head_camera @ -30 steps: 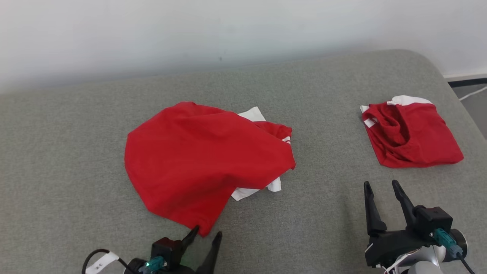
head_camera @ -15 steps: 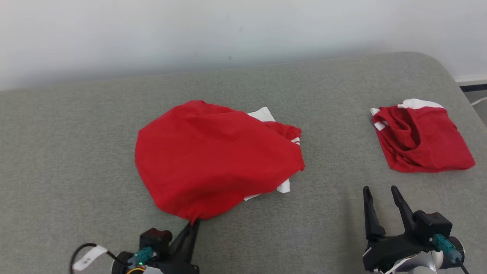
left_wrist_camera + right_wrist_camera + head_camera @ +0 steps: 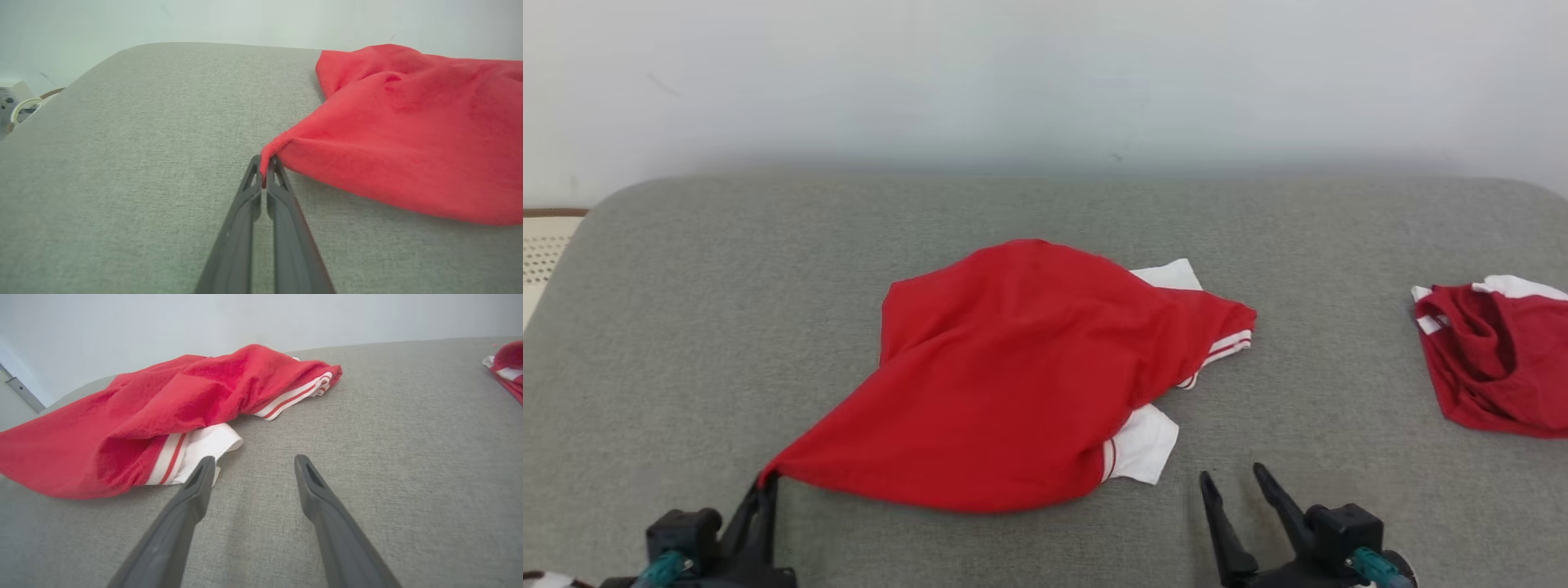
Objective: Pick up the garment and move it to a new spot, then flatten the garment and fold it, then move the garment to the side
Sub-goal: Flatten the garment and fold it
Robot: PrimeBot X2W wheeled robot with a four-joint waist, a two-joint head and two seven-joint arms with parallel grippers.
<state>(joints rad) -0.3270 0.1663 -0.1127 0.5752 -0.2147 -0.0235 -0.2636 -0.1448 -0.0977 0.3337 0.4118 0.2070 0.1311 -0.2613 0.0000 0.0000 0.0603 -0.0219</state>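
With our left end effector (image 3: 765,482) clenched on the near-left corner of the red garment (image 3: 1013,384) lying midway on the tabletop (image 3: 727,327) and the right end effector (image 3: 1230,474) released, we should pull low and steadily, the left having been spread open at that hem a second ago.

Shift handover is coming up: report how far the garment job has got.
Done: nothing visibly finished; the crumpled red and white cloth garment lies bunched, not flattened or folded. In hand: the left gripper is shut on its near corner. The right gripper hangs open beside it. Left: moving, flattening, folding, setting aside.
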